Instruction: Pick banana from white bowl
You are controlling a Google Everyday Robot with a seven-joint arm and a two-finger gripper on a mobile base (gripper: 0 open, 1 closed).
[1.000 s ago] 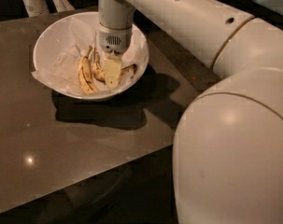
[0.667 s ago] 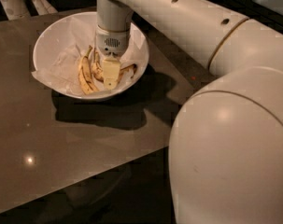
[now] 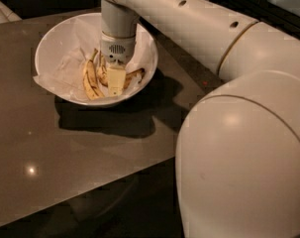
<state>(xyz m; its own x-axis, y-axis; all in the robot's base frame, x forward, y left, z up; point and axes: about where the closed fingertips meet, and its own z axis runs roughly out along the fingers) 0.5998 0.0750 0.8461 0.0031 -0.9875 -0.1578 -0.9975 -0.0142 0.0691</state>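
Note:
The white bowl point(image 3: 50, 43), lined with crumpled white paper, stands on the dark table at the upper left. Two bananas lie in it. The curved yellow banana point(image 3: 134, 75) lies mostly hidden beneath my gripper, with one end showing to the right. The streaked, straighter banana point(image 3: 90, 81) lies just left of the gripper. My gripper point(image 3: 115, 83) points straight down into the middle of the bowl, right at the bananas. The arm comes in from the upper right.
The dark brown table point(image 3: 65, 152) stretches left and forward of the bowl, with its front edge running diagonally at the lower middle. My large white arm and body point(image 3: 238, 148) fill the right side. A dark floor lies below the table edge.
The gripper stays low in the bowl over the bananas, perhaps slightly lower. The bananas and bowl have not visibly moved. The background at the top left has shifted a little.

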